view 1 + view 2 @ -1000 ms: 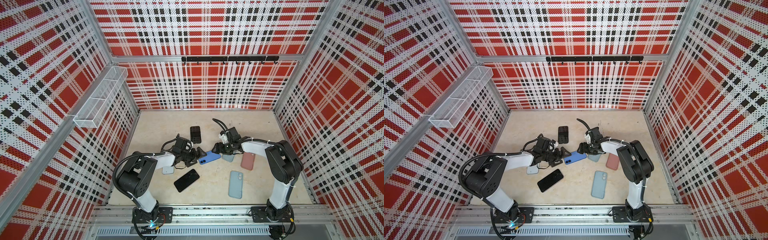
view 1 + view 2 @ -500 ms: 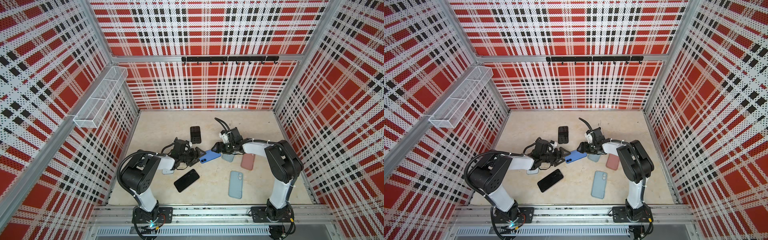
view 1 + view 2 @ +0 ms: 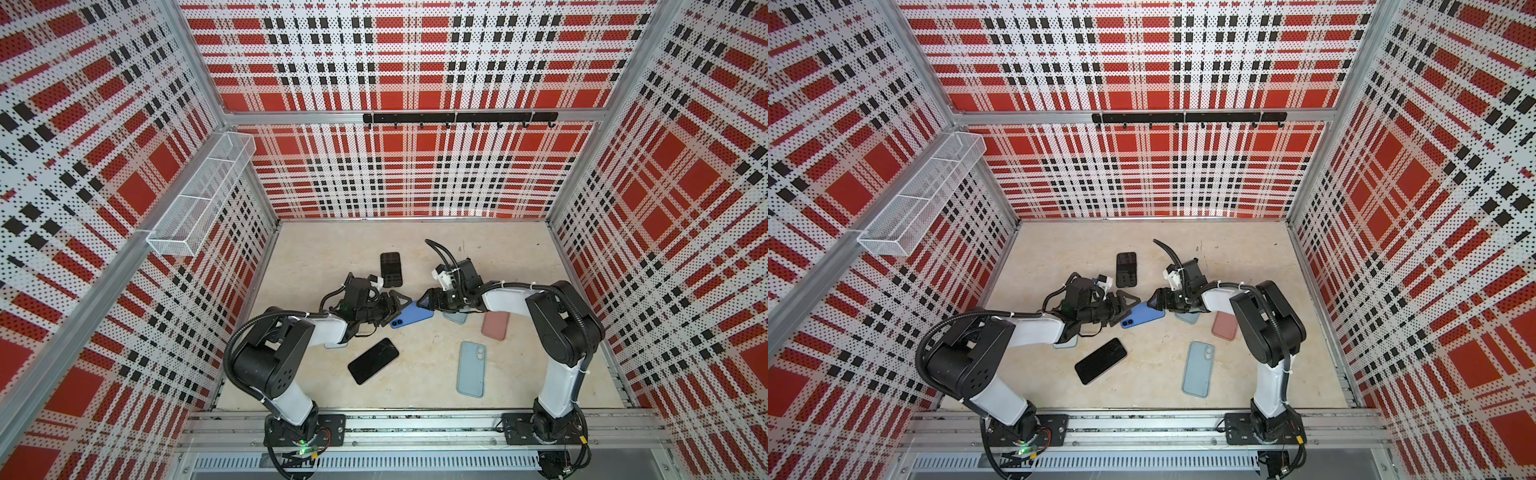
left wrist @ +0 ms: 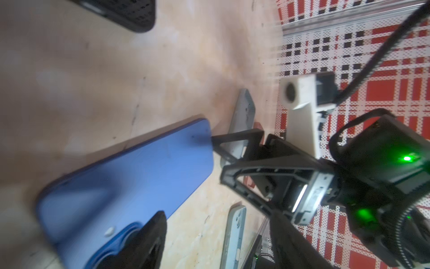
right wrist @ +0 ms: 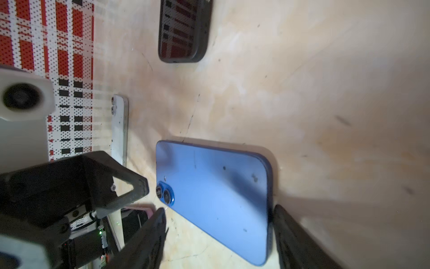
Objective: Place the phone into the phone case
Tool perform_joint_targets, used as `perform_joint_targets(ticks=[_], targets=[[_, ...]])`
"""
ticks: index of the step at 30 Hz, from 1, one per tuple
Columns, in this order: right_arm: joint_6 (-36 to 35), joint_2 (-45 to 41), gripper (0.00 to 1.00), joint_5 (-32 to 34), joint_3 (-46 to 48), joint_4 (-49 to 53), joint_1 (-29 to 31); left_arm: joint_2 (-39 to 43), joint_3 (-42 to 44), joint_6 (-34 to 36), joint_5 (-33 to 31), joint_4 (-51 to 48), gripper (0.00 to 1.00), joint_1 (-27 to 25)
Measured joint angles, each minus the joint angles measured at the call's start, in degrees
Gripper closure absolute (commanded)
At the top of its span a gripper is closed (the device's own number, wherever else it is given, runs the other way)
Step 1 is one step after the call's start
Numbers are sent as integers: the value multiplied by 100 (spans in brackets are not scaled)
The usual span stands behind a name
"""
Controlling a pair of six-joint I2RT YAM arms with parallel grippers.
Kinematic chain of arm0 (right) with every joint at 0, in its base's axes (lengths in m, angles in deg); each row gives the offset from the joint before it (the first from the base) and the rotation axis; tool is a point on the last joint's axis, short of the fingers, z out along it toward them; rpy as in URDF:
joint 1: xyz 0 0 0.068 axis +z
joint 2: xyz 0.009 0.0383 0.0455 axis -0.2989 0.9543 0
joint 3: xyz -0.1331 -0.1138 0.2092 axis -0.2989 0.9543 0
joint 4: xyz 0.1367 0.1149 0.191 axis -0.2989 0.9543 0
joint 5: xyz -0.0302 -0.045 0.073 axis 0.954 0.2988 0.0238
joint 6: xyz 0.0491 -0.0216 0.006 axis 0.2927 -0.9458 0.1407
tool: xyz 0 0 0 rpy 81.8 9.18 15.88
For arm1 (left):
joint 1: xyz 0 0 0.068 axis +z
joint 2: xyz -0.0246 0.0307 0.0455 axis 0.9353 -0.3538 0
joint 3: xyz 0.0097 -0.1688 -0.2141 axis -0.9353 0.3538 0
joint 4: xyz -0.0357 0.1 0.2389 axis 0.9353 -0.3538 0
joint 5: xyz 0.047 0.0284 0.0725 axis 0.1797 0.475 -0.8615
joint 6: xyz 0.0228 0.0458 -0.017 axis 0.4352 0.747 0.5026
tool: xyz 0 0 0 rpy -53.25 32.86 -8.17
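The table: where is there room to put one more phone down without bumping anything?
The table is bare along the back wall, beyond the black case, and at the far right. Another bare strip runs along the front rail, between the black phone and the light blue case. The middle is crowded: both grippers meet at the blue phone, beside the pink case.
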Motion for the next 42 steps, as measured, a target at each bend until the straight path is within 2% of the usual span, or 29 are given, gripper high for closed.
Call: perform_joint_targets(ticks=[6,14,18,30,42], targets=[[22,0,26,-136,26,0,37,236,-7,66,-94,-190,18,9],[17,0,26,-208,26,37,35,485,-378,914,-833,-2396,13,140],[20,4,26,-315,26,68,33,411,-448,1200,-979,-2824,13,258],[186,72,27,-675,24,22,-44,-234,-492,1285,-754,-1679,13,431],[992,50,30,-837,181,-367,-107,-334,-254,1137,-837,-896,13,442]])
